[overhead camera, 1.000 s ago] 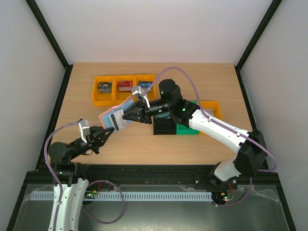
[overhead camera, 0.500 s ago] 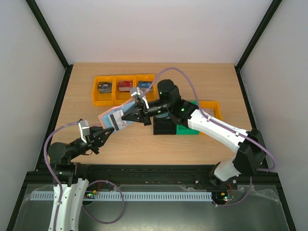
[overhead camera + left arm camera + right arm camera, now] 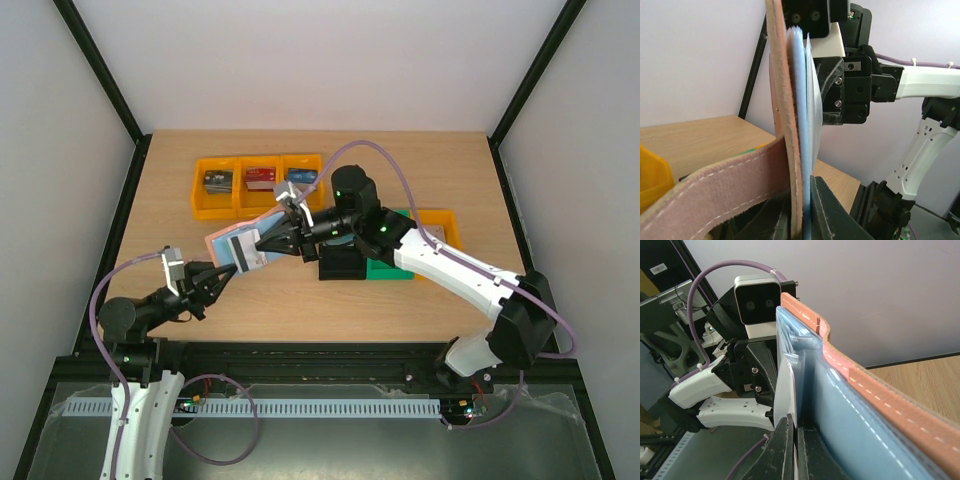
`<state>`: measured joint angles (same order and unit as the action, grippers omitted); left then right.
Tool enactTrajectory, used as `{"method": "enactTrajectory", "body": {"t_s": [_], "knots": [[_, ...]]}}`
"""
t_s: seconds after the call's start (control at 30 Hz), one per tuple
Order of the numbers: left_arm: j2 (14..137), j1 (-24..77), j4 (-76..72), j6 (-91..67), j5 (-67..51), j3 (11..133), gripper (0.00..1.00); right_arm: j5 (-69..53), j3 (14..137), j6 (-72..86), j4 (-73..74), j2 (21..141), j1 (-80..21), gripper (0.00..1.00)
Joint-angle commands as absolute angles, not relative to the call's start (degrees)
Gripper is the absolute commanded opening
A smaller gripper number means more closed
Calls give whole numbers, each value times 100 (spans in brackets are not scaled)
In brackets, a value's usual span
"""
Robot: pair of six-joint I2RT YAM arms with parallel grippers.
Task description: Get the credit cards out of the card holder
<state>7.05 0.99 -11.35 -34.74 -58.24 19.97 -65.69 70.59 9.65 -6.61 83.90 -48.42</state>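
Note:
The card holder point(image 3: 224, 240) hangs in the air over the left of the table, reddish-brown outside point(image 3: 781, 125) and pale blue inside point(image 3: 855, 425). My left gripper point(image 3: 216, 272) comes up from below and is shut on the holder's lower edge point(image 3: 801, 220). My right gripper point(image 3: 266, 243) reaches in from the right and is shut point(image 3: 797, 440) on the thin edge of a pale credit card point(image 3: 787, 390). That card stands partly out of a blue pocket. From above its face point(image 3: 247, 253) shows dark stripes. Any other cards are hidden inside the holder.
Three joined yellow bins point(image 3: 205, 205) with small items sit at the back left. A black box point(image 3: 342, 266) next to a green tray point(image 3: 392, 270) lies under the right arm. Another yellow bin point(image 3: 442, 222) is beside it.
My right gripper's jaws have closed onto the card's edge. Both arms and the holder have shifted only slightly.

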Motion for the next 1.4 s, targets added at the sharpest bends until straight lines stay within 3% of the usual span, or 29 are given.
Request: {"method": "enactTrajectory", "body": {"t_s": [0.0, 0.07, 0.73, 0.87, 1.07, 1.23, 1.37], "knots": [[722, 97, -1452, -3579, -5835, 2017, 9, -6648, 7055, 863, -643, 8150, -4790, 2], [721, 97, -1438, -3585, -5829, 2027, 3, -6622, 7085, 766, -520, 8140, -4782, 2], [747, 97, -868, -3414, -5359, 2089, 2, -6125, 7031, 454, 43, 7847, -4476, 2], [751, 61, -357, -3688, -4285, 2017, 2, -5081, 7048, 123, 703, 7604, -4188, 2], [855, -12, 86, -3993, -3930, 1835, 2, -2764, 7185, -311, 1716, 7427, -4051, 2], [806, -212, 235, -4266, -3600, 1641, 2, 110, 7268, -623, 1659, 7374, -4159, 2], [753, -369, 209, -4377, -3566, 1573, 2, 2752, 7209, -2104, 982, 7412, -4644, 2]]}}
